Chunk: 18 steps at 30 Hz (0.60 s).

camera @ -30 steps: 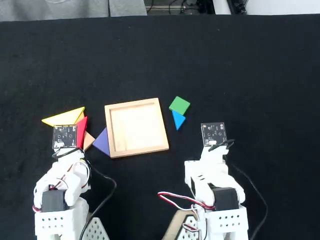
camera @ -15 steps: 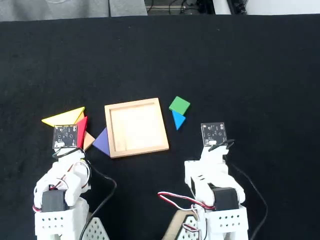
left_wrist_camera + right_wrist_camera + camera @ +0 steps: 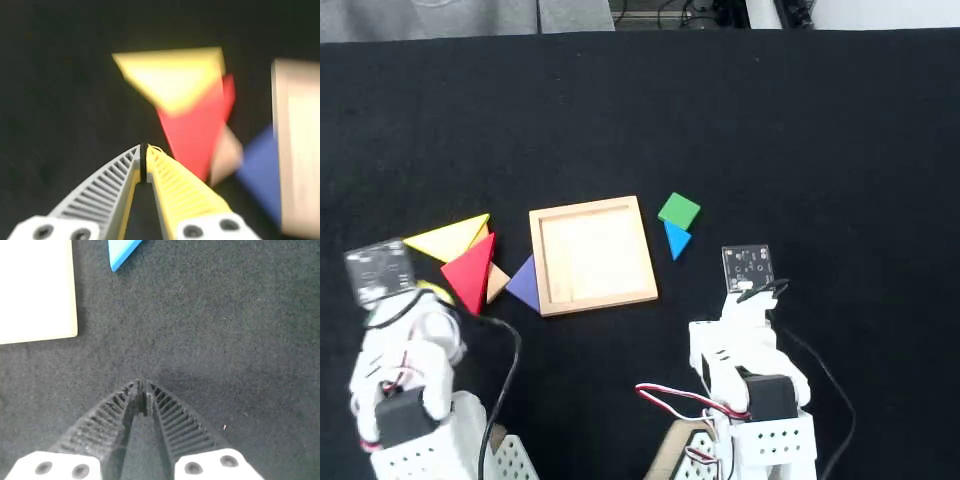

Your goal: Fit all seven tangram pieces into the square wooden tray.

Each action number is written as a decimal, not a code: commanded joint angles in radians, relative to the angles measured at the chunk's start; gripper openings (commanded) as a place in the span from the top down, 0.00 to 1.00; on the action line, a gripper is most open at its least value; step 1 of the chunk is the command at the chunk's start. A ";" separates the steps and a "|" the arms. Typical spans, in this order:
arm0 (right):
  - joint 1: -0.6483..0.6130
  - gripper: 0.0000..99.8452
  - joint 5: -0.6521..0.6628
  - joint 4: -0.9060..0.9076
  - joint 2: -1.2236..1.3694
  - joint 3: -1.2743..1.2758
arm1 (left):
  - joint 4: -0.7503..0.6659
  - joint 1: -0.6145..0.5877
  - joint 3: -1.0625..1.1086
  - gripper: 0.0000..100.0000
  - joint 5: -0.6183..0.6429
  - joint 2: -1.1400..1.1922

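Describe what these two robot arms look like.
The left arm and right arm are white plastic with black motors and a dark square board at each wrist. Black cables trail from each; red and white wires loop by the right one. The left gripper has one white ribbed finger and one yellow; the right gripper has dark ribbed fingers.

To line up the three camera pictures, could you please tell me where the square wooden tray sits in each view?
High view: the wooden tray lies mid-table, between the dark blue triangle and the light blue triangle.
Left wrist view: the wooden tray sits at the frame's edge, beside the dark blue triangle.
Right wrist view: one corner of the wooden tray lies near the light blue triangle.
Shared landmark: the black cloth.
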 commanded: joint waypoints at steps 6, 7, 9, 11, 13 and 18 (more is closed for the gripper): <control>-0.006 0.99 0.011 0.008 -0.087 0.001 | -0.074 -0.025 -0.222 0.97 -0.226 -0.005; -0.006 0.99 0.011 0.008 -0.087 0.001 | -0.072 -0.031 -0.214 0.97 -0.230 -0.005; -0.006 0.99 0.011 0.008 -0.087 0.001 | -0.072 -0.033 -0.197 0.97 -0.262 -0.005; -0.006 0.99 0.011 0.008 -0.087 0.001 | -0.080 -0.024 -0.173 0.97 -0.341 -0.005; -0.006 0.99 0.011 0.008 -0.087 0.001 | -0.080 -0.001 -0.156 0.97 -0.417 -0.005; -0.009 0.99 0.012 0.008 -0.087 0.001 | -0.080 0.024 -0.101 0.97 -0.453 -0.005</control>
